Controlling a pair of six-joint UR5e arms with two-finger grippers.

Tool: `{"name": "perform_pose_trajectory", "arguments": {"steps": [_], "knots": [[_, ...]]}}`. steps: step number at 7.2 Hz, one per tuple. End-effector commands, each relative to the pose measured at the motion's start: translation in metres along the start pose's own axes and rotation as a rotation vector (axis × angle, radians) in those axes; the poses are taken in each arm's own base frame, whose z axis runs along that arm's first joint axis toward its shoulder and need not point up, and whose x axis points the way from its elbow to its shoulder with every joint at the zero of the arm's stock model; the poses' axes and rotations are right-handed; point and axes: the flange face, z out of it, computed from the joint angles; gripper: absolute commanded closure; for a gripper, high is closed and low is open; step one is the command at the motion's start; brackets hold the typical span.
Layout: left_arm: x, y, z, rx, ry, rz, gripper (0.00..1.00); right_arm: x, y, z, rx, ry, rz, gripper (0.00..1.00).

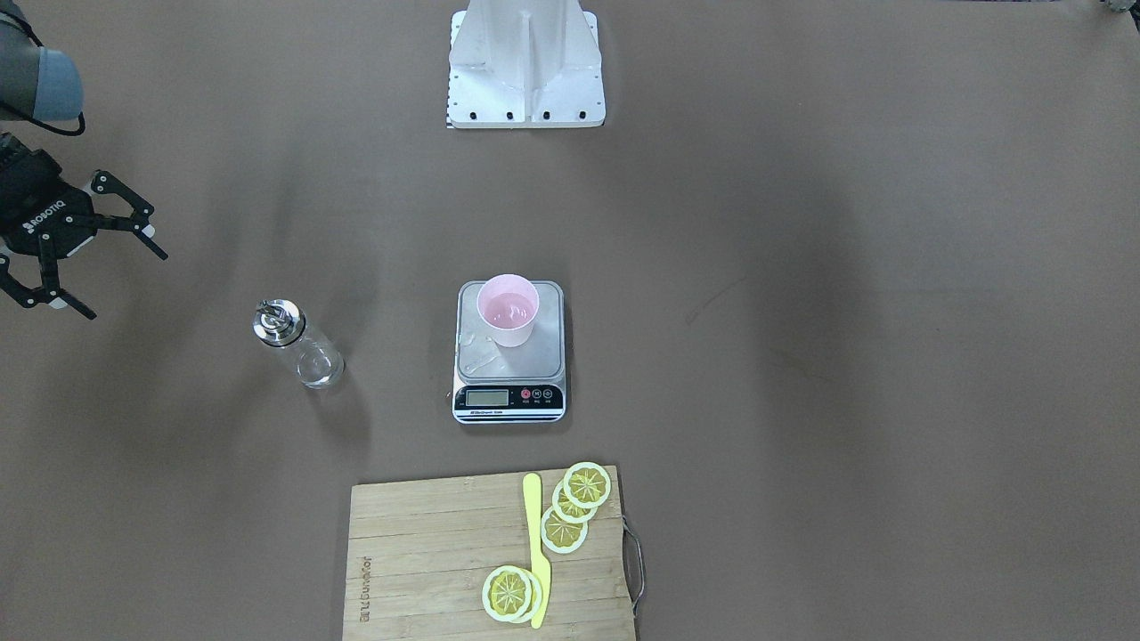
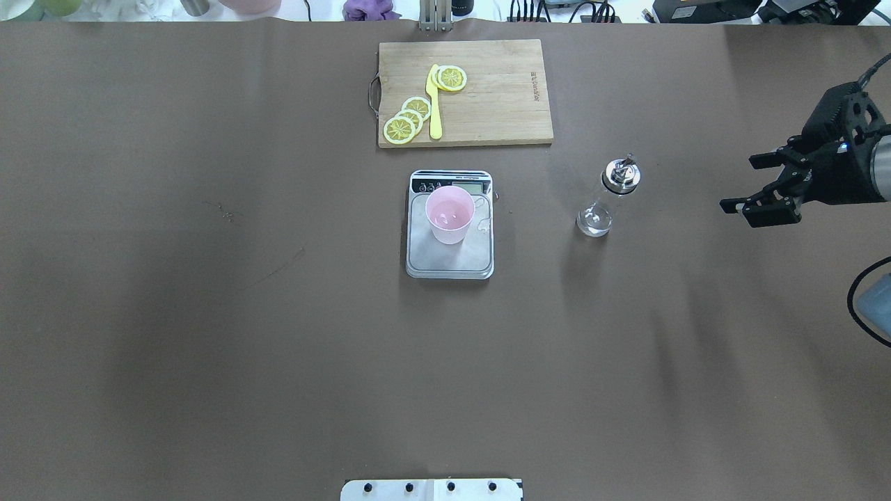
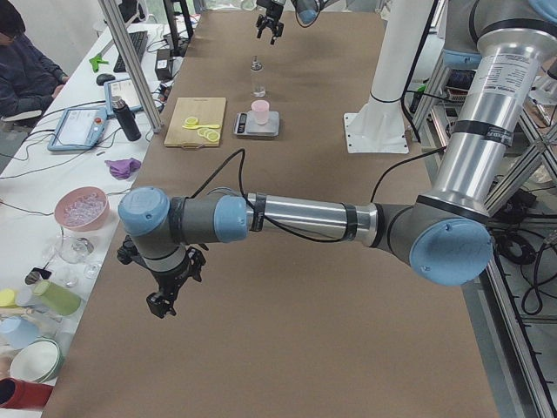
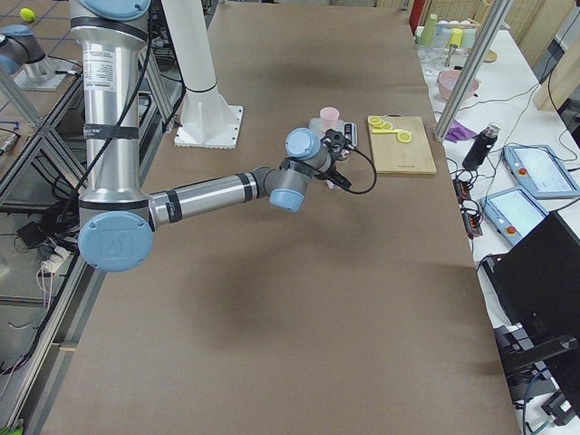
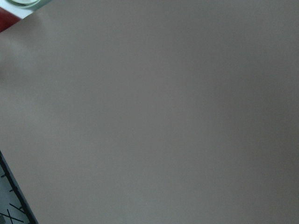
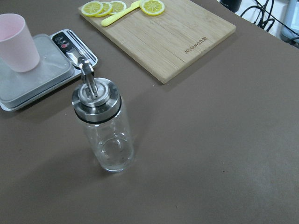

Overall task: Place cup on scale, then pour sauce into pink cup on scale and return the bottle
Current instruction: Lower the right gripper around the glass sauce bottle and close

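The pale pink cup (image 1: 508, 312) (image 2: 450, 214) (image 6: 17, 42) stands upright on the steel platform of the scale (image 1: 534, 361) (image 2: 452, 263) (image 6: 32, 81), near its middle. The clear glass bottle (image 1: 298, 345) (image 2: 604, 205) (image 6: 103, 135) with its metal pourer cap stands upright on the table beside the scale, nearly empty. My right gripper (image 1: 125, 283) (image 2: 739, 184) hangs open and empty, well off to the bottle's outer side. My left gripper (image 3: 163, 299) shows only in the exterior left view, far from these things; I cannot tell its state.
A wooden cutting board (image 1: 427, 552) (image 2: 501, 90) (image 6: 168, 32) with lemon slices (image 1: 579, 499) and a yellow knife (image 1: 537, 552) lies just beyond the scale. The robot's white base (image 1: 525, 62) stands behind the scale. Bowls, cups and operator gear line a side bench (image 3: 52, 261).
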Motion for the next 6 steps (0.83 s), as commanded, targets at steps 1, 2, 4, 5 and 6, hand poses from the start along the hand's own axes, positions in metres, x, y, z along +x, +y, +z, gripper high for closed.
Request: {"name": "perform_pose_trajectory", "arguments": {"steps": [1, 2, 4, 5, 6], "knots": [[0.001, 0.014, -0.001, 0.007, 0.006, -0.016, 0.02, 0.03, 0.041, 0.038, 0.105, -0.089, -0.101, 0.02], [0.002, 0.022, 0.004, 0.003, 0.009, -0.02, 0.02, 0.034, 0.045, 0.073, 0.145, -0.134, -0.147, 0.02], [0.009, 0.035, 0.006, 0.006, 0.008, -0.018, 0.02, 0.018, 0.043, 0.121, 0.169, -0.201, -0.192, 0.02], [0.009, 0.038, 0.008, 0.004, 0.01, -0.021, 0.02, 0.009, 0.044, 0.128, 0.169, -0.22, -0.199, 0.02], [0.009, 0.038, 0.008, 0.003, 0.01, -0.021, 0.02, 0.001, 0.043, 0.131, 0.177, -0.234, -0.21, 0.02]]}}
